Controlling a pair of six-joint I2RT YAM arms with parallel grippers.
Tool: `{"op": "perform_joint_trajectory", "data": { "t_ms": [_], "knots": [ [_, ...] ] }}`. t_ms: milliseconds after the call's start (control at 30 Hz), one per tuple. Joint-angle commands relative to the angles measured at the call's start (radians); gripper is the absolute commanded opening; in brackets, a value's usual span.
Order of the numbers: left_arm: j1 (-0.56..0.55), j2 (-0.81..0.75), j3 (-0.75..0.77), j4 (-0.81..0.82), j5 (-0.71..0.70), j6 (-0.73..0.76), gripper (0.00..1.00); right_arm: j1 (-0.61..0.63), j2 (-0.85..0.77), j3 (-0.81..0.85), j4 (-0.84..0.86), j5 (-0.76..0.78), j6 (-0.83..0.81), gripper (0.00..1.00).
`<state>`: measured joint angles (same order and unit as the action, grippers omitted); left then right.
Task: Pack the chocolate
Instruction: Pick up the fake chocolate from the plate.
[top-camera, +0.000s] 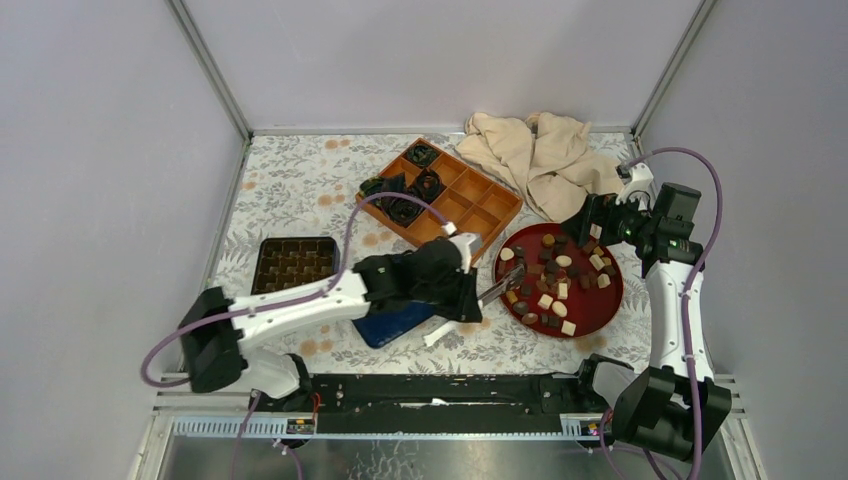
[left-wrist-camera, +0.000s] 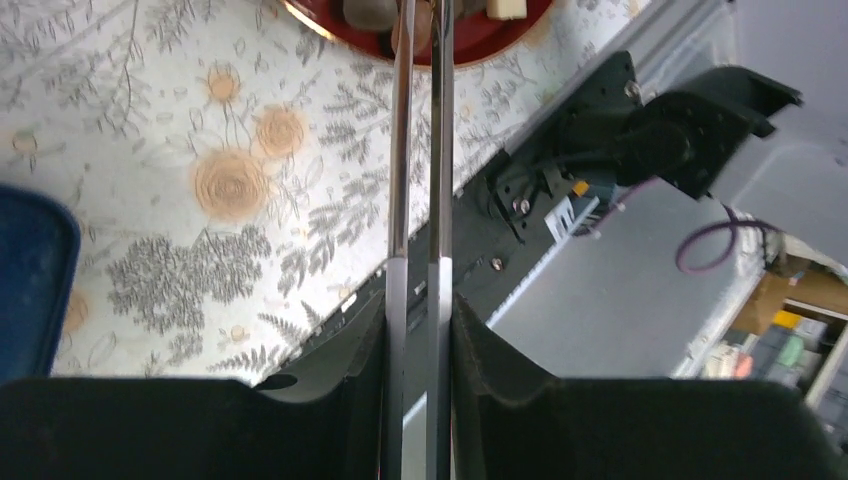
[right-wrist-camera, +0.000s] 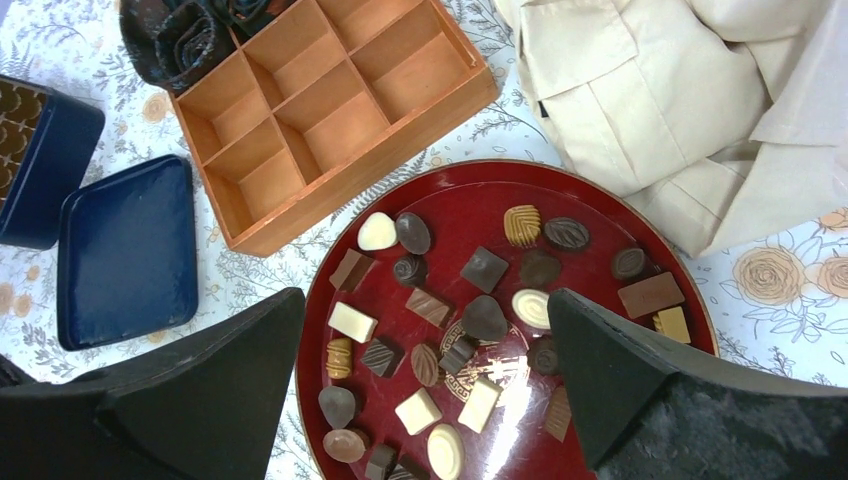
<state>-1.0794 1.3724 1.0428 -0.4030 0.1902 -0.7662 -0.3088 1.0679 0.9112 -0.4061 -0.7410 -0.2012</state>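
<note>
The chocolate (top-camera: 556, 280) lies as many dark, brown and cream pieces on a round red plate (top-camera: 612, 300). My left gripper (top-camera: 468, 297) is shut on metal tongs (top-camera: 497, 290), whose tips reach over the plate's left rim. In the left wrist view the gripper (left-wrist-camera: 420, 310) clamps the two blades of the tongs (left-wrist-camera: 400, 150), which run up to the plate (left-wrist-camera: 470, 40); the tips are cut off by the frame's top edge. My right gripper (top-camera: 590, 222) hovers open over the plate's far side. Its wrist view shows the gripper (right-wrist-camera: 425, 300) astride the chocolate (right-wrist-camera: 485, 318), holding nothing.
An orange wooden box (top-camera: 470, 200) with compartments stands behind the plate, black paper cups (top-camera: 405, 195) at its left end. A blue tin with a brown insert (top-camera: 293, 262) sits left, its blue lid (top-camera: 400, 325) under my left arm. Beige cloth (top-camera: 545, 155) lies at the back right.
</note>
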Motion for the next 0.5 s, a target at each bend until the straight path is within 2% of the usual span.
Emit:
{"op": "perform_joint_trajectory", "data": {
  "t_ms": [0,200,467],
  "knots": [
    [-0.019,0.124,0.147,-0.02,-0.104,0.093,0.28,-0.01,0.006,0.009,0.033,0.027,-0.017,1.0],
    [-0.016,0.288,0.308,-0.135,-0.135,0.181,0.35,-0.01,0.01,0.011,0.03,0.028,-0.019,1.0],
    [0.009,0.437,0.448,-0.227,-0.11,0.239,0.37,-0.01,0.014,0.012,0.028,0.024,-0.022,1.0]
  ]
}}
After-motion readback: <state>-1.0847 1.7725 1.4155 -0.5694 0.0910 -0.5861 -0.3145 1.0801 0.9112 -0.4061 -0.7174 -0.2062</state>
